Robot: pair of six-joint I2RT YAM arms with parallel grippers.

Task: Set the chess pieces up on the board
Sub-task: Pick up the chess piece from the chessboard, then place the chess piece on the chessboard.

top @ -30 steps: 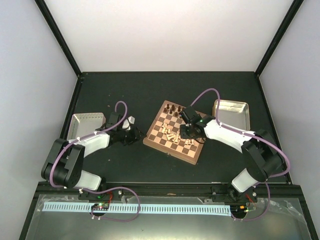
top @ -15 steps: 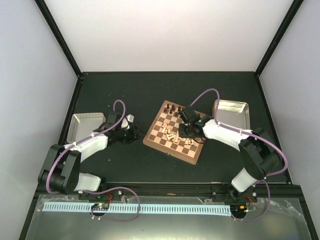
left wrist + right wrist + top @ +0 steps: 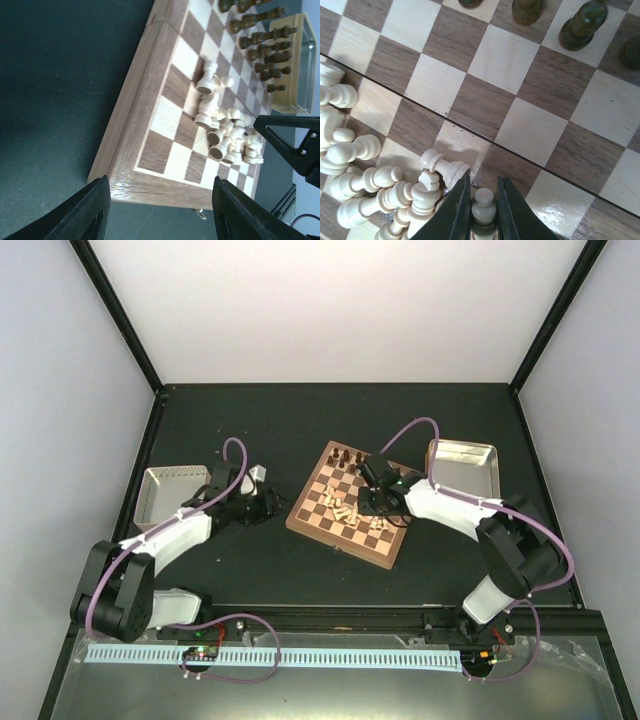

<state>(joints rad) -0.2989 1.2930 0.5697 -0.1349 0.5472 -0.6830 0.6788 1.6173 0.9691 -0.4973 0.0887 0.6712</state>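
My right fingers [image 3: 456, 210] clench a cream pawn [image 3: 483, 206] just beside the toppled cream pile [image 3: 380, 192] on the board [image 3: 505, 60]; I judge a sideways drag could scatter it. My left fingers [image 3: 85, 215] hang released near the board's edge.

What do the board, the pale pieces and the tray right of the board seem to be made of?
Board: wood, seemingly varnished; grain lines, glare patches. Pale pieces: probably light wood, smooth turned shapes; could be plastic. Tray: probably plastic, cream-yellow walls.
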